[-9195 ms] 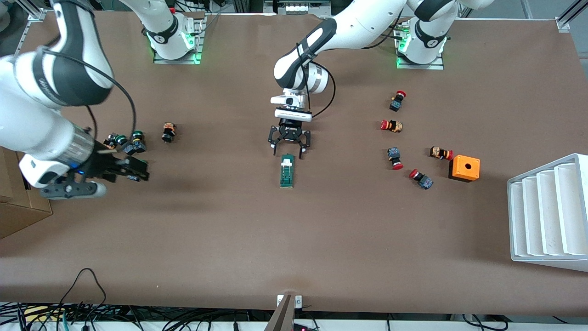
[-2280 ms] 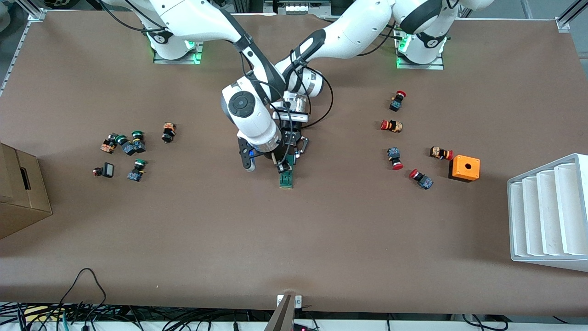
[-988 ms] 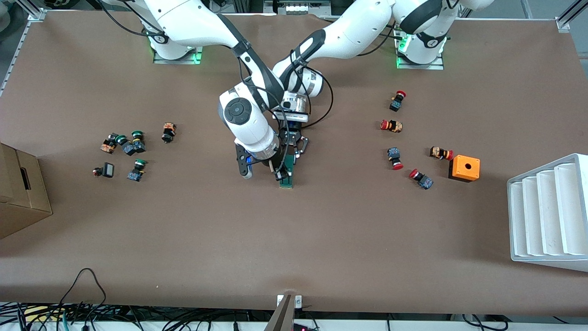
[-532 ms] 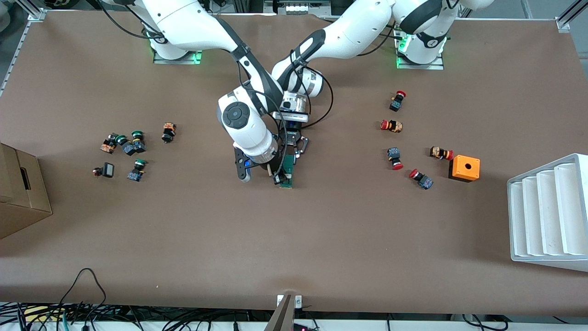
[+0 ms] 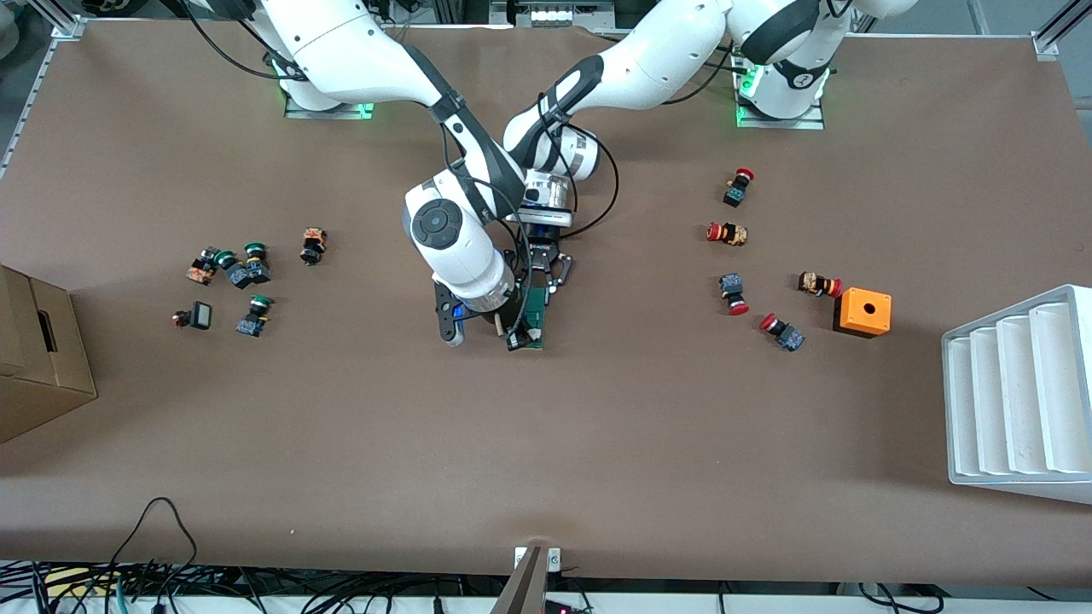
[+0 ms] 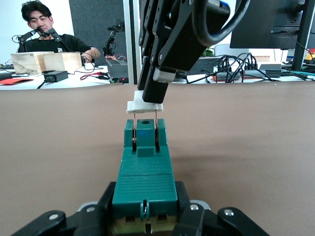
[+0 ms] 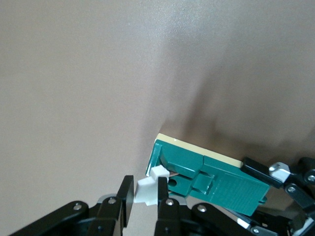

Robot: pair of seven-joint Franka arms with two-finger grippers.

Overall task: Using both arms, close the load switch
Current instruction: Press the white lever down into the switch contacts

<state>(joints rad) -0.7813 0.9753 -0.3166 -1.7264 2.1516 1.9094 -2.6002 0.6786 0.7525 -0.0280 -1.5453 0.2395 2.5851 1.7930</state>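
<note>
The dark-green load switch (image 5: pixel 536 314) lies on the table's middle, one end toward the front camera. My left gripper (image 5: pixel 544 286) is shut on its farther end (image 6: pixel 145 182), fingers on both flanks. The white tab (image 6: pixel 144 104) stands over the nearer end on two thin copper blades. My right gripper (image 5: pixel 514 331) comes down over that end. In the right wrist view the tab (image 7: pixel 147 189) sits between the right gripper's (image 7: pixel 146 192) fingers, one touching it and the other a sliver apart, beside the green block (image 7: pixel 216 184).
Several red-capped push buttons (image 5: pixel 734 294) and an orange box (image 5: pixel 863 311) lie toward the left arm's end, with a white slotted rack (image 5: pixel 1015 392) at that edge. Green-capped buttons (image 5: pixel 243 271) and a cardboard box (image 5: pixel 38 362) are toward the right arm's end.
The right arm came in from the green buttons and took the tab. Over the last second it drew the tab toward the front camera, and its fingers have just parted slightly. The left grip is unchanged.
</note>
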